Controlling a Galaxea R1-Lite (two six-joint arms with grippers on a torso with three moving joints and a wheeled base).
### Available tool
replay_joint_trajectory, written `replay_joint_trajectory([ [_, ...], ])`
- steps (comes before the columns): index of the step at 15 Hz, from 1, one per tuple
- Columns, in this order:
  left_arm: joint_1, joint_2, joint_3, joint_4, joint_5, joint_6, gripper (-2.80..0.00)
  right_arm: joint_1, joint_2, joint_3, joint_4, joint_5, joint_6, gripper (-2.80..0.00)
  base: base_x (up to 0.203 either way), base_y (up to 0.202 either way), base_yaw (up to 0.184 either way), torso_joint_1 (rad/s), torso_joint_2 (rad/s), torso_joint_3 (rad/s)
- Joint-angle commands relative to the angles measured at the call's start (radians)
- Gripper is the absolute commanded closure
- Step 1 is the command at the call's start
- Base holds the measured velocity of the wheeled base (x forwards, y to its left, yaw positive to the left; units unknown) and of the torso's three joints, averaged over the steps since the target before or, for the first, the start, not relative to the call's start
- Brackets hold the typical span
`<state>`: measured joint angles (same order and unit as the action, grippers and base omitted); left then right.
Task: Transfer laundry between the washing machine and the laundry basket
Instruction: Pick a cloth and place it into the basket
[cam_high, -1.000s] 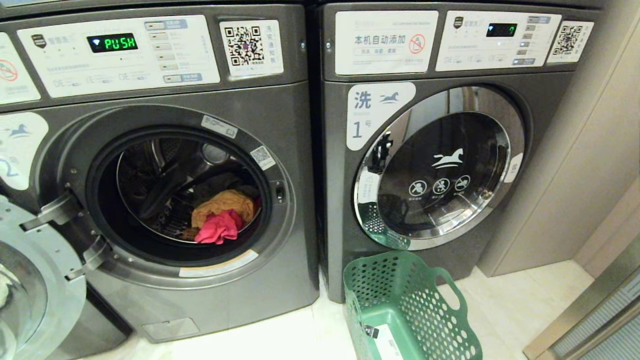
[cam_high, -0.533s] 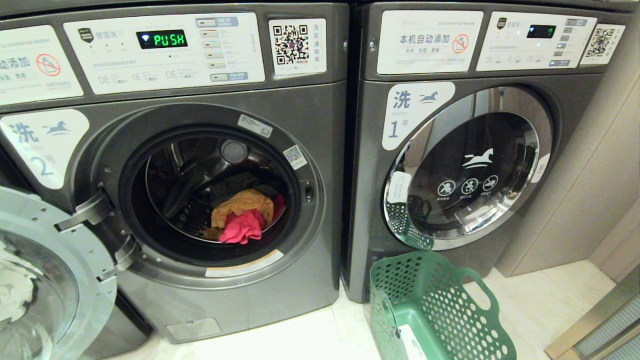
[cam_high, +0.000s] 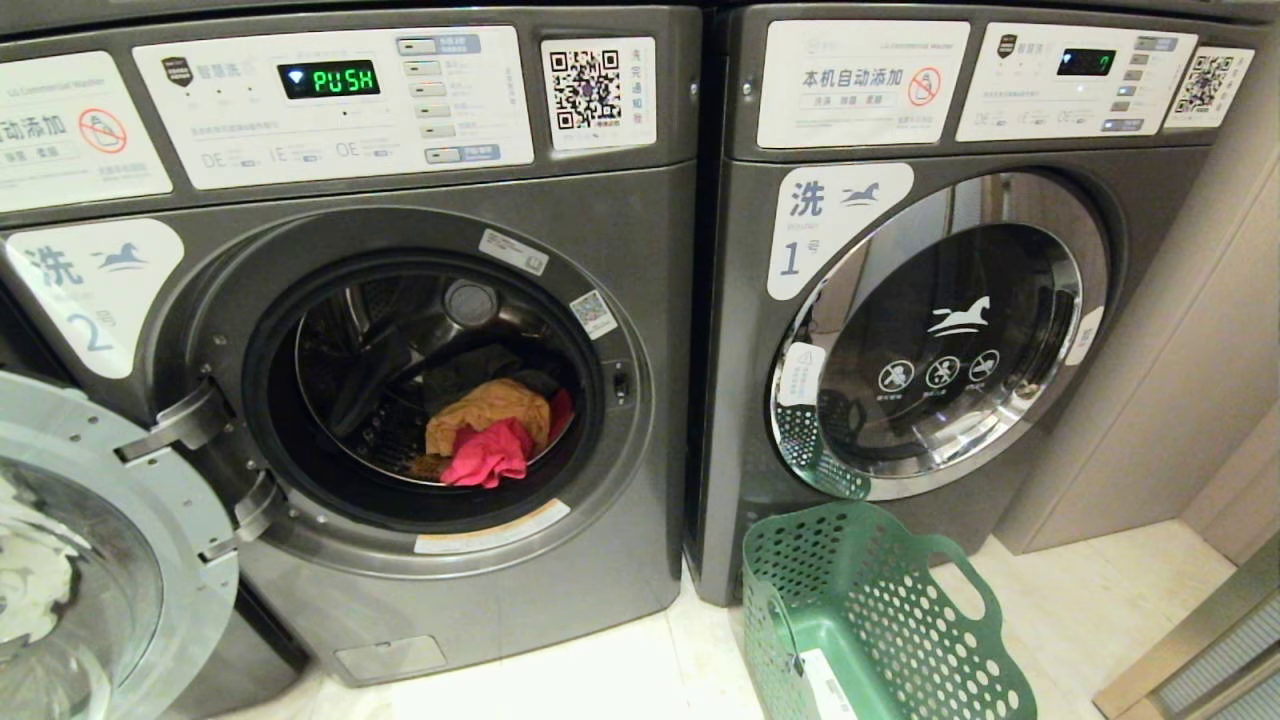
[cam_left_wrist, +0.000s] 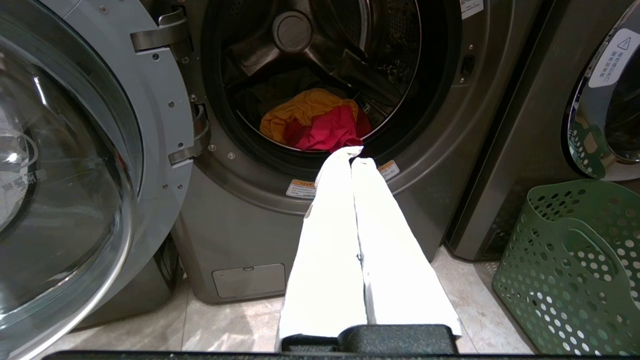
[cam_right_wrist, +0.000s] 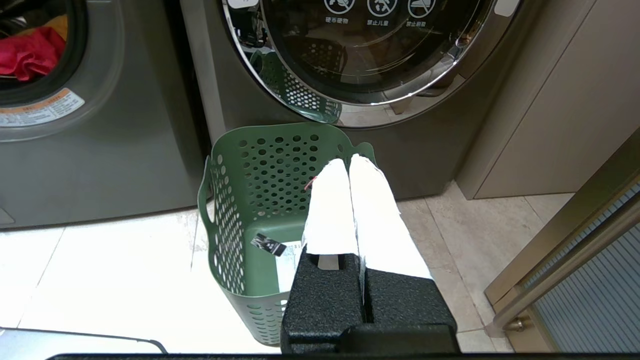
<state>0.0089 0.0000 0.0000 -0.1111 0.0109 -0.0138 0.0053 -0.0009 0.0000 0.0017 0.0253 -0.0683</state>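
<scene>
Washing machine: the dark grey front-loader (cam_high: 620, 230) with the white "2" label has a matte metal front, a round port and a perforated steel drum; its display reads PUSH.
Door: the round glass door (cam_high: 90, 560) with a pale metal inner ring hangs swung open on two hinges at the machine's left side.
Laundry: a crumpled mustard-yellow cloth (cam_high: 488, 405) and a bright pink cloth (cam_high: 488, 455) lie on the drum floor, the pink one nearer the port, with dark fabric behind them.
Neighbour: the like machine labelled 1 (cam_high: 740, 400) stands just off the washing machine's right side, its chrome-ringed glass door closed and mirroring the basket.
Laundry basket: the green plastic basket (cam_high: 900, 620), rounded-rectangular with rows of round holes and cut-out handles, stands upright on pale floor tiles to the right of the washing machine's front, before the neighbour's door; its mouth faces up, its long axis runs away from the machines, and a sticker lies on its base.
Left gripper: its white fingers (cam_left_wrist: 351, 159) are pressed together, empty, pointing at the washing machine's port.
Right gripper: its white fingers (cam_right_wrist: 348, 164) are pressed together, empty, over the basket's rim.
Change: compared with a second ago the whole view has shifted, bringing the "2" label fully in; the laundry lies as before.
</scene>
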Motion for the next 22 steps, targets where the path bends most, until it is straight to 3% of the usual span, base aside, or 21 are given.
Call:
replay_joint_trajectory([
  [1,0.0,0.003,0.04,-0.001,0.0,-0.002,0.0,0.0,0.001,0.0,0.0,0.001,-0.009,0.0,0.0,0.0,0.0,0.0,0.0,0.0],
  [5,0.0,0.003,0.04,-0.001,0.001,0.0,0.0,0.001,0.001,0.0,0.0,0.004,-0.019,0.0,0.002,-0.007,0.017,0.001,0.0,0.001],
  [13,0.0,0.003,0.04,-0.001,0.001,-0.001,0.0,0.001,0.001,0.0,0.0,0.002,-0.016,0.0,0.002,-0.006,0.152,0.002,0.0,0.004],
  [22,0.0,0.002,0.04,-0.001,0.001,-0.005,0.0,0.001,0.001,0.0,0.0,0.002,-0.015,0.0,0.0,0.0,0.0,0.0,0.0,0.0],
])
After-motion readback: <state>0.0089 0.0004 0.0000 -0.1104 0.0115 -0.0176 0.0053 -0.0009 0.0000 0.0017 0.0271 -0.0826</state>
